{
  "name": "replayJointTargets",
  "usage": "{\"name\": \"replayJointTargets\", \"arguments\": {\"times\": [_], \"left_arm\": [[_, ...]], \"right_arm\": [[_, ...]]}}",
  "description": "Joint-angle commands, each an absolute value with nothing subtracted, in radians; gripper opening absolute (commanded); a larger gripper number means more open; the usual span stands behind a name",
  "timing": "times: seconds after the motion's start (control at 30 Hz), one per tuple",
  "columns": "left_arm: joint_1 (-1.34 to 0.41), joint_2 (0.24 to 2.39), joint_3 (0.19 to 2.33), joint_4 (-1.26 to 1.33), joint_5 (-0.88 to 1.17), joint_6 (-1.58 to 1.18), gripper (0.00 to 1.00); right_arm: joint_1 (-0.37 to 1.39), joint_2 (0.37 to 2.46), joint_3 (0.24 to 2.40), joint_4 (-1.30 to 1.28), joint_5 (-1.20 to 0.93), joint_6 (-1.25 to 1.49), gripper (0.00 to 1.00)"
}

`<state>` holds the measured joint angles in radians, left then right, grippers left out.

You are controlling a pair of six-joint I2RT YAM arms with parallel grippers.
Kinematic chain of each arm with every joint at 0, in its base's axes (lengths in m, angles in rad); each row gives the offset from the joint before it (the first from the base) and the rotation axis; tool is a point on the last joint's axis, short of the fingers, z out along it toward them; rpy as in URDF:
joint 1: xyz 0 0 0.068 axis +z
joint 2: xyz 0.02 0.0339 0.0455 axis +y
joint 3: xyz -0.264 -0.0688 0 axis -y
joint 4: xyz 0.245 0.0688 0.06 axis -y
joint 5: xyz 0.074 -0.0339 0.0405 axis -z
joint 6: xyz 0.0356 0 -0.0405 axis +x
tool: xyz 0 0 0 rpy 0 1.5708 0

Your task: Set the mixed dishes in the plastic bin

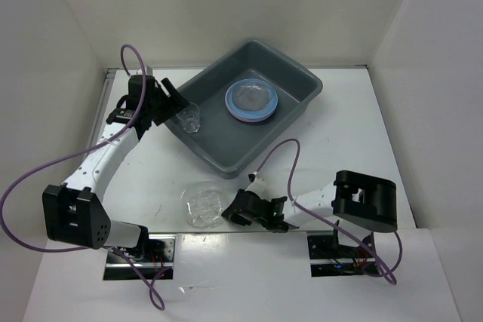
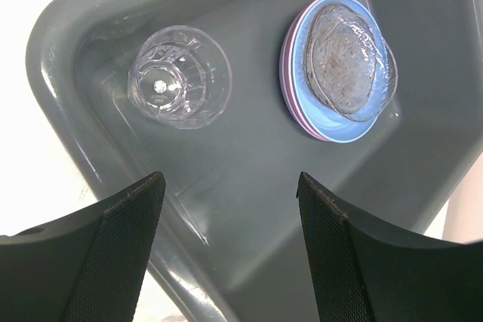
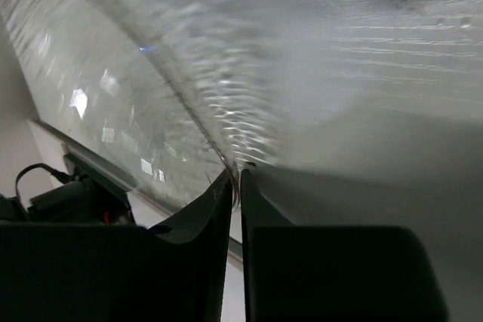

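The dark grey plastic bin stands at the back centre. Inside it lies a stack of lilac, pink and blue plates with a clear textured glass dish on top. A small clear cup stands in the bin's left corner and shows from above in the left wrist view. My left gripper is open and empty over that corner, just back from the cup. My right gripper is shut on the rim of a clear textured glass plate, which lies near the table's front edge and fills the right wrist view.
White walls enclose the table on three sides. The table's front edge runs just below the glass plate. Purple cables loop from both arms over the table.
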<state>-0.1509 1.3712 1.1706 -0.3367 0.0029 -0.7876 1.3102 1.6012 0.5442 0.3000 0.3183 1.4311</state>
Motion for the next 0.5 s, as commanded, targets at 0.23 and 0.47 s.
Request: {"name": "replayJointTargets", "arguments": {"times": [0.23,0.47], "left_arm": [[-0.144,1.339,1.160,-0.313,0.018,-0.770,0.79],[-0.144,1.339,1.160,-0.313,0.009,-0.770,0.79]], "right_arm": [[1.331,1.130,0.473,-0.092,0.422,1.473,0.02],[1.331,0.695,0.422,-0.503,0.247,1.491,0.01]]}}
